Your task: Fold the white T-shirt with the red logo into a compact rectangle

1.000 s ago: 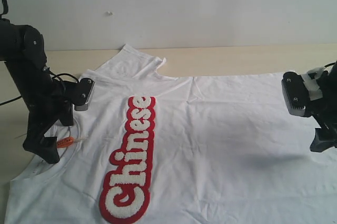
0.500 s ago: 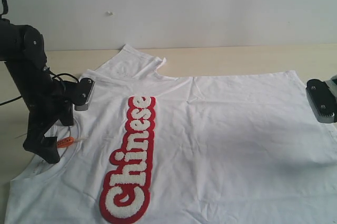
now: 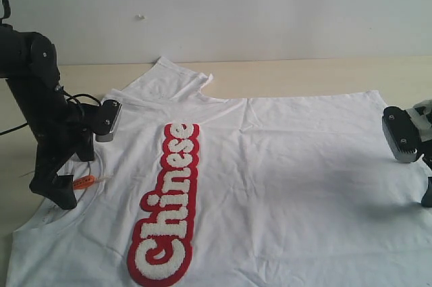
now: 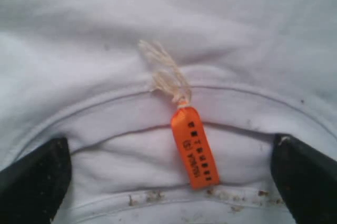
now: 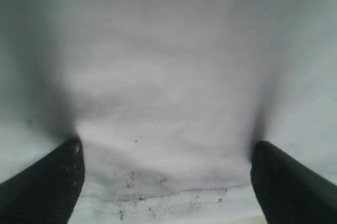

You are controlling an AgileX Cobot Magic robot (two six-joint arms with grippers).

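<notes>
With the white T-shirt [image 3: 283, 179] laid red logo [image 3: 165, 213] up across the bench [image 3: 304, 74], the left jaws are spread over the collar [image 4: 131, 113] and the right jaws are spread at the right hem [image 5: 174, 192], so a single layer could be pinched and the fold skewed.

White cotton short-sleeved T-shirt [image 3: 290, 165]: 1
Fuzzy red-outlined white letter logo [image 3: 167, 206]: 1
Small orange neck tag [image 4: 195, 147]: 1
Black two-fingered grippers: 2, the left gripper [image 4: 171, 182] and the right gripper [image 5: 166, 182]
Pale wooden tabletop [image 3: 304, 77]: 1

Plain white T-shirt [image 3: 283, 165], red logo [image 3: 167, 206]
Fuzzy white letters edged in thick red; orange neck tag [image 4: 195, 147] with black print.
</notes>
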